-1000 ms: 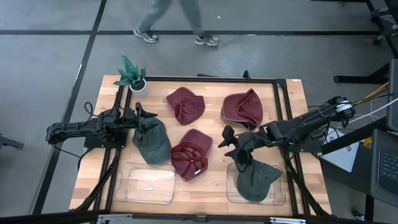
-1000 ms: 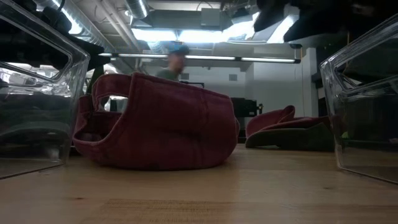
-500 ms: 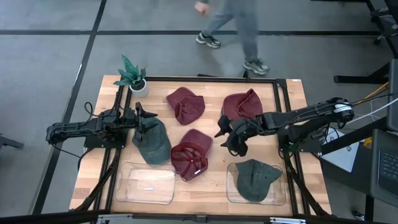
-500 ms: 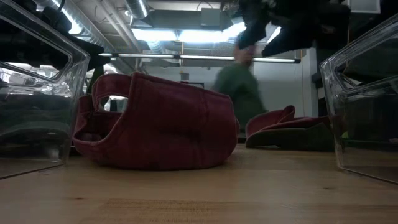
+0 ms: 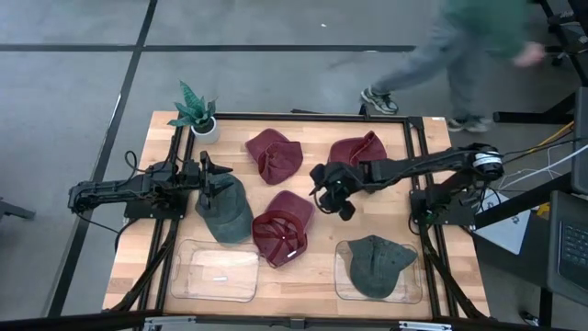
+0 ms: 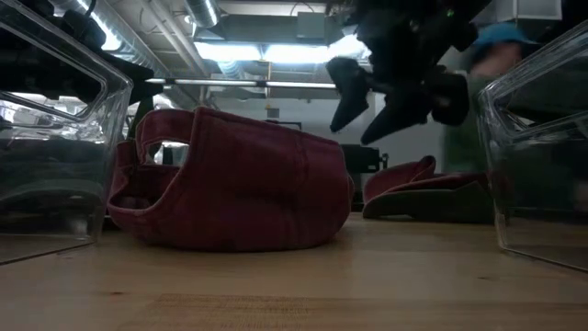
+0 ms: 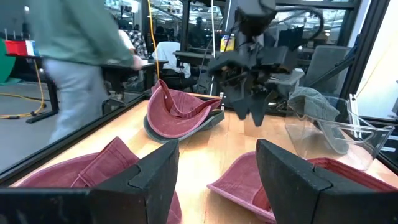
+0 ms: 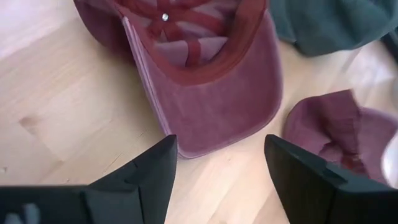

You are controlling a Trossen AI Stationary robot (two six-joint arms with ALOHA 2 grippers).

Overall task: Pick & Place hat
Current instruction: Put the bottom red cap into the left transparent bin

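Three maroon caps lie on the table: one upturned in the middle (image 5: pixel 283 227) (image 8: pixel 205 93) (image 6: pixel 230 184), one far left (image 5: pixel 274 154), one far right (image 5: pixel 358 156) (image 7: pixel 180 112). A green cap (image 5: pixel 225 210) lies at the left. Another green cap (image 5: pixel 377 264) rests in the right clear tray (image 5: pixel 342 287). My right gripper (image 5: pixel 331 193) (image 6: pixel 395 97) (image 8: pixel 217 168) hangs open above the table, between the middle and far-right maroon caps. My left gripper (image 5: pixel 213 179) (image 7: pixel 217 168) is open over the left green cap's far edge. My left gripper stands open at the far edge of the left green cap (image 5: pixel 219 191), level and pointing toward the table's right. The fingers are well above the cap and do not touch it.
A second clear tray (image 5: pixel 216 269) sits at the near left. A small potted plant (image 5: pixel 196 110) stands at the far left corner. A black frame (image 5: pixel 413 156) runs around the table. A person (image 5: pixel 478 37) walks past beyond the far edge.
My right gripper has come down from over the right tray and swung toward the far and left, ending beside the middle maroon cap. The green cap stays lying in the tray. The person beyond the table has walked from left to right.
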